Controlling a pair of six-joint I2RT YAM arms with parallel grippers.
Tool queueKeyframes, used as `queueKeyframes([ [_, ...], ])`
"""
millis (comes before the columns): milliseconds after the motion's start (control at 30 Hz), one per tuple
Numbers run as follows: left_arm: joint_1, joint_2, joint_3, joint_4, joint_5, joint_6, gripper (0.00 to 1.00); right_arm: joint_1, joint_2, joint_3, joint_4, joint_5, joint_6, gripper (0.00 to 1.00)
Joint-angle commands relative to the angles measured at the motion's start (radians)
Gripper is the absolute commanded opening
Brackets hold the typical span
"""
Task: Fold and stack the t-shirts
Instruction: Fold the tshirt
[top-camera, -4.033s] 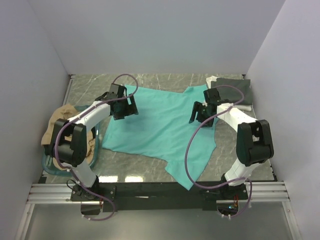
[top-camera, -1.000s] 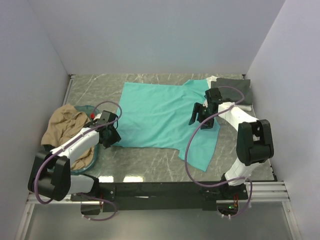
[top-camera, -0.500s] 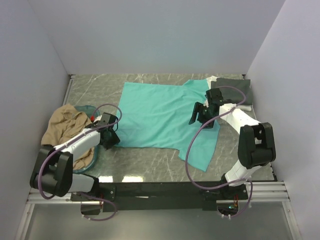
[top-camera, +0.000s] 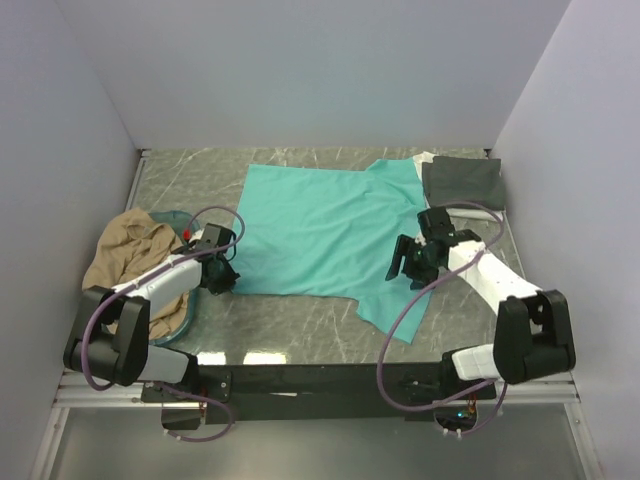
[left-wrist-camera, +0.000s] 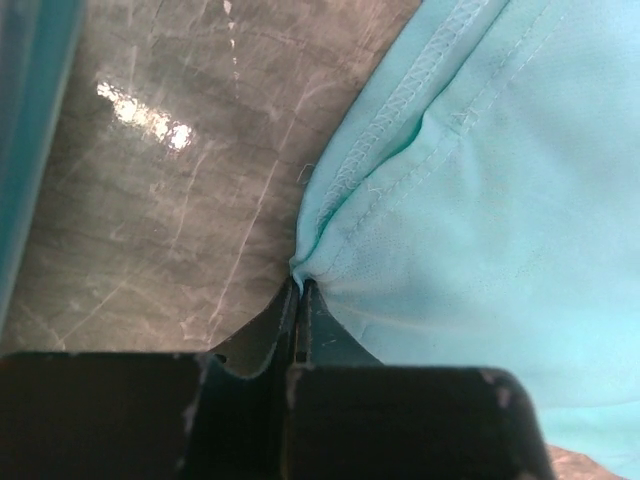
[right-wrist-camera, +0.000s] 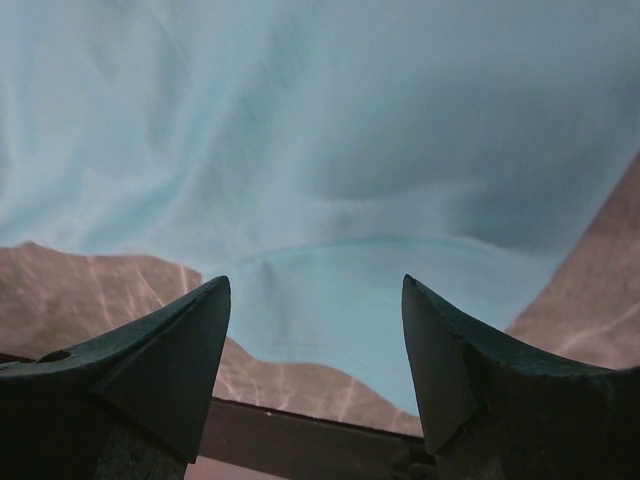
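On the surface (top-camera: 300, 320), the teal shirt (top-camera: 320, 225) lies spread at the middle. The left end effector (left-wrist-camera: 299, 291) is clenched on its near-left hem corner. The right end effector (right-wrist-camera: 315, 283) hovers released, jaws wide, over the shirt's right side. The tan shirt (top-camera: 130, 255) sits in the basket (top-camera: 186, 318) at left. The grey shirt (top-camera: 462, 180) lies folded far right, with a white shirt (top-camera: 424, 160) showing at its edge.

Work area is closed in on three sides by plain pale walls: back wall (top-camera: 320, 70), left wall (top-camera: 50, 150), right wall (top-camera: 585, 150). Table (top-camera: 190, 165) is surfaced in dark grey-green marble pattern, crossed by pale veins. Glossy finish is shown by bright glare patches (top-camera: 265, 357) near front edge; reflected spot (left-wrist-camera: 140, 115) is caught in left wrist view. Front edge is bounded by silver rail (top-camera: 100, 385) and black bar (top-camera: 320, 380). Grey panel (top-camera: 320, 445) is seen below. Light is spread evenly; shadows are kept soft.
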Motion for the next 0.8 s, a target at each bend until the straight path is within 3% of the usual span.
queueKeyframes([
  [0, 0.011, 0.014, 0.023, 0.014, 0.025, 0.038, 0.01, 0.035, -0.087, -0.065, -0.058, 0.060, 0.054, 0.75],
  [233, 0.020, -0.007, 0.031, 0.000, 0.054, 0.066, 0.01, 0.123, -0.241, -0.190, -0.148, 0.113, 0.182, 0.73],
  [400, 0.022, -0.038, 0.011, -0.001, 0.077, 0.063, 0.01, 0.207, -0.338, -0.280, -0.207, 0.109, 0.260, 0.66],
  [600, 0.022, -0.065, -0.011, -0.009, 0.086, 0.060, 0.01, 0.219, -0.422, -0.319, -0.273, 0.142, 0.314, 0.61],
  [767, 0.022, -0.085, -0.031, -0.009, 0.095, 0.060, 0.01, 0.219, -0.411, -0.374, -0.221, 0.125, 0.337, 0.57],
])
